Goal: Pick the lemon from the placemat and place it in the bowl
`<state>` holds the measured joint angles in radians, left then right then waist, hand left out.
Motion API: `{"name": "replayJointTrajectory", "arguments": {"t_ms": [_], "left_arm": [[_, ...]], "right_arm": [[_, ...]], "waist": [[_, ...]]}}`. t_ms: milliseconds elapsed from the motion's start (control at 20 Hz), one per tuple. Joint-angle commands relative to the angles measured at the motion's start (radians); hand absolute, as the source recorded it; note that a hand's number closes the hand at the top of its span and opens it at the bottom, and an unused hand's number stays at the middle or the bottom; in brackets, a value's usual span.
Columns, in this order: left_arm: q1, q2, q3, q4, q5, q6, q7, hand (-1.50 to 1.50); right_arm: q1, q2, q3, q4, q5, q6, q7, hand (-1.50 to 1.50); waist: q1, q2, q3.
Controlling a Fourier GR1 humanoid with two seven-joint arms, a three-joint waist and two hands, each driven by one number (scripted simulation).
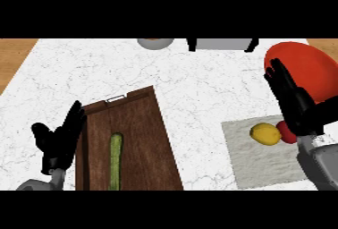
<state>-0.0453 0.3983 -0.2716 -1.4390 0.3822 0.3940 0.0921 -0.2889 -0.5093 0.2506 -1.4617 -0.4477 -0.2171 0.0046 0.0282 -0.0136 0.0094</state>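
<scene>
Marble counter: lemon (265, 133) on placemat (260, 167) lies just left of right hand (297, 107), fingers straight, empty; left hand (58, 142), also open, well apart.

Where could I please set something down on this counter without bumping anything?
Bare counter runs between the cutting board and the placemat, and up toward the red bowl. It is crowded at the placemat's top, around the lemon and the right hand.

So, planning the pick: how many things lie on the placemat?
2: the lemon near the placemat's far edge, and a red thing just right of it, partly hidden by the right robot hand, which may hide more.
</scene>
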Motion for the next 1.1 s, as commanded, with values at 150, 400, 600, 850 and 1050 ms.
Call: {"name": "replayJointTrajectory", "arguments": {"t_ms": [150, 400, 600, 850, 1050], "left_arm": [[-0.092, 0.075, 0.023, -0.042, -0.079, 0.0, -0.054, 0.0], [-0.124, 0.115, 0.05, -0.055, -0.083, -0.018, -0.063, 0.0], [-0.128, 0.142, 0.077, -0.062, -0.073, -0.031, -0.045, 0.0], [-0.109, 0.135, 0.091, -0.036, -0.054, -0.075, -0.086, 0.0], [-0.16, 0.16, 0.081, -0.106, -0.081, -0.054, 0.005, 0.0]], "right_arm": [[-0.184, -0.048, 0.057, -0.136, -0.1, 0.451, -0.169, 1.5], [-0.188, -0.364, 0.107, -0.08, 0.264, 0.578, -0.29, -1.5], [-0.049, -0.427, 0.008, 0.072, 0.267, 0.702, -0.714, -1.5], [-0.014, -0.52, 0.001, 0.25, 0.444, 0.729, -1.08, -1.5], [-0.134, -0.536, 0.011, 0.433, 0.481, 0.74, -1.136, -1.5]], "waist": [[0.037, 0.012, 0.001], [-0.002, 0.026, -0.004], [-0.026, 0.029, 0.001], [-0.009, 0.028, -0.004], [0.021, 0.027, -0.004]]}}
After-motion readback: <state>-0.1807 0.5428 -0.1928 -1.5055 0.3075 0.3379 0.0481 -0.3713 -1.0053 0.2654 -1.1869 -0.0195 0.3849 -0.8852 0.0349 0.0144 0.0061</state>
